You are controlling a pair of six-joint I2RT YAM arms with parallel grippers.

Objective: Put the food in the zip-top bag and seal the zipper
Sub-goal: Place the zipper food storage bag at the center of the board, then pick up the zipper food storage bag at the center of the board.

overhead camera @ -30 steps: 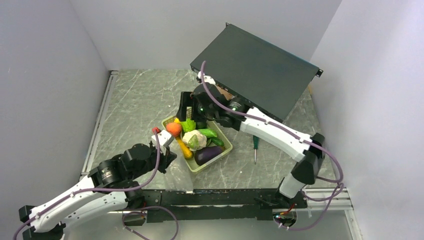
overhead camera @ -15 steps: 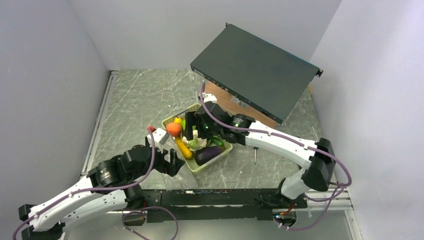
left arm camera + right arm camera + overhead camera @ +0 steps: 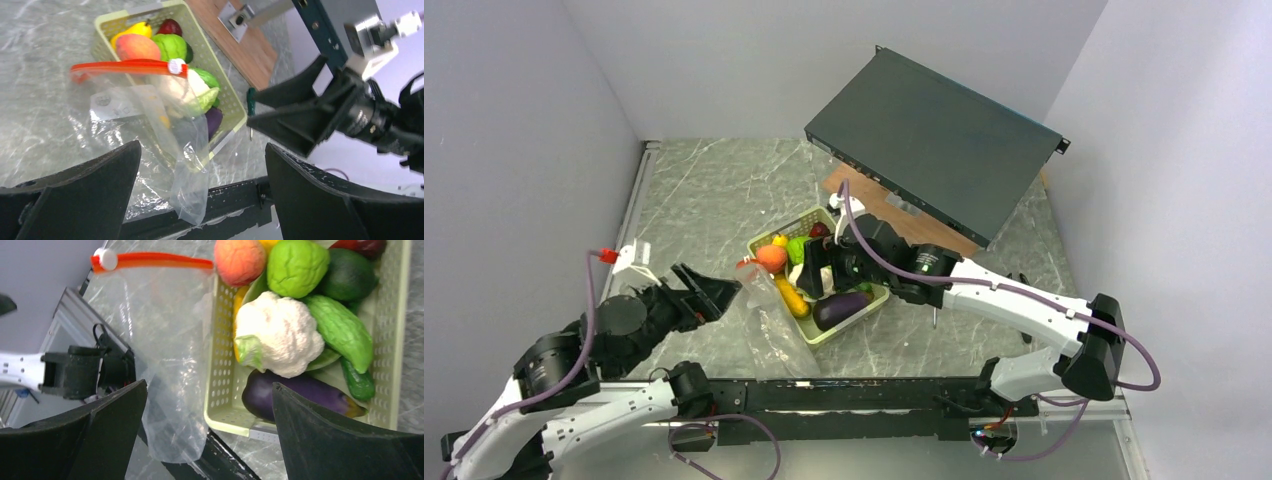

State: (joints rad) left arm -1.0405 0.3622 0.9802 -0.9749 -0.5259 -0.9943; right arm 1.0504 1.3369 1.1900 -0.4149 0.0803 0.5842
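The clear zip-top bag (image 3: 769, 320) lies limp on the table against the near-left side of the pale green basket (image 3: 861, 308), and its bottom corner hangs over the front rail. Its red-orange zipper (image 3: 129, 67) rests by the orange peach (image 3: 137, 46). The food sits in the basket: green pepper (image 3: 297, 267), white cauliflower (image 3: 280, 332), cucumber (image 3: 342, 332), purple eggplant (image 3: 300, 395) and yellow corn (image 3: 132, 29). My left gripper (image 3: 707, 297) is open, left of the bag and holding nothing. My right gripper (image 3: 209, 385) hangs open over the middle of the basket.
A black rack unit (image 3: 934, 140) leans at the back right over a wooden board (image 3: 879, 205). A green-handled screwdriver (image 3: 250, 95) lies right of the basket. A dark avocado (image 3: 350, 275) is also in the basket. Grey walls close in both sides.
My left gripper opened, let go of the bag and drew back to the left. The right gripper came nearer, from the basket's far side to above its middle.
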